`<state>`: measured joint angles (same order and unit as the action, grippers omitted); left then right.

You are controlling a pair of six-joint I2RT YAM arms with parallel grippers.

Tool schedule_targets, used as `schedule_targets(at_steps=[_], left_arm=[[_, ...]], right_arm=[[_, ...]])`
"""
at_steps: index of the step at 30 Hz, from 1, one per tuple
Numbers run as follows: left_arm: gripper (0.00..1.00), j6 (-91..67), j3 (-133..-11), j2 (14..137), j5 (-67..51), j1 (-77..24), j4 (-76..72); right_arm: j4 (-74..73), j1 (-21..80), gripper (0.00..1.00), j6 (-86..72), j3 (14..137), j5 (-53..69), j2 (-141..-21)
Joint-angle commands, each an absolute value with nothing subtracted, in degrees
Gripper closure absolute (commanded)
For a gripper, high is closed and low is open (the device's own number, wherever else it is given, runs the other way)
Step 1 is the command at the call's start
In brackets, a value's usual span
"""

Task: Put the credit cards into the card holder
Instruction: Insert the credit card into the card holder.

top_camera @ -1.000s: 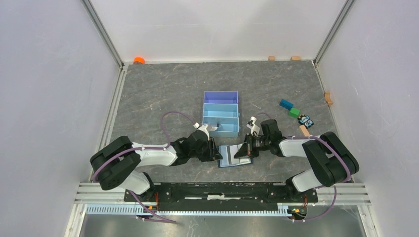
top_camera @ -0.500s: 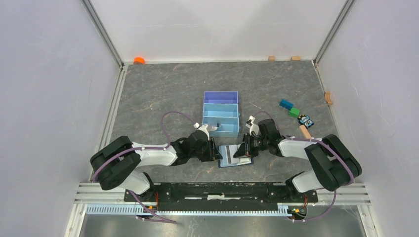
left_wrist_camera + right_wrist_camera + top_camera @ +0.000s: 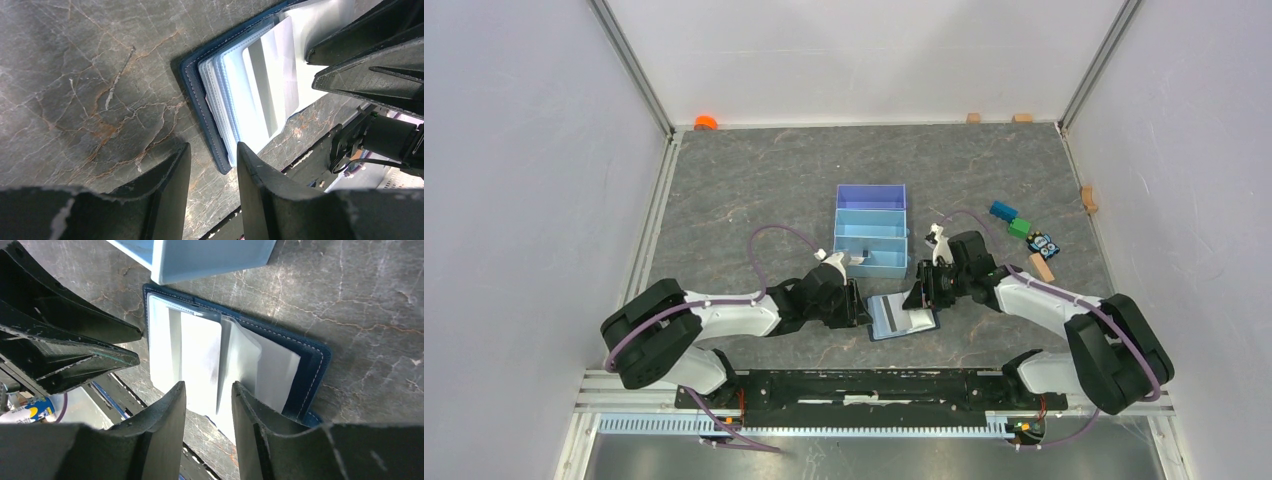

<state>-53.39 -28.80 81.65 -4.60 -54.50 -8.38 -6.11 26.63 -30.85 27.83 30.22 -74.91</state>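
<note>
Top external: card holder (image 3: 902,318) lies between left hand (image 3: 864,305) and right hand (image 3: 921,296), both spread.

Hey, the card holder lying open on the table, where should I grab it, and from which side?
Probably the navy cover edge on the robot's left. The card holder lies flat and open, and that stitched border sticks out past the clear sleeves. Come in low from that side.
</note>
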Motion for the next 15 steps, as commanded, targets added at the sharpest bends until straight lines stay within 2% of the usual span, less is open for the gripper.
schedule_targets(at_steps=[1,15], left_arm=[[0.53,-50.36,-30.19,81.51,-3.61,-54.76,-6.15],[0.61,-48.87,-31.79,88.14,-5.68,-54.84,-9.56]], right_arm=[[-8.35,27.71,0.56,-29.08,28.96,28.19,-73.39],[-7.18,35.05,0.56,-31.81,31.81,24.6,-75.35]])
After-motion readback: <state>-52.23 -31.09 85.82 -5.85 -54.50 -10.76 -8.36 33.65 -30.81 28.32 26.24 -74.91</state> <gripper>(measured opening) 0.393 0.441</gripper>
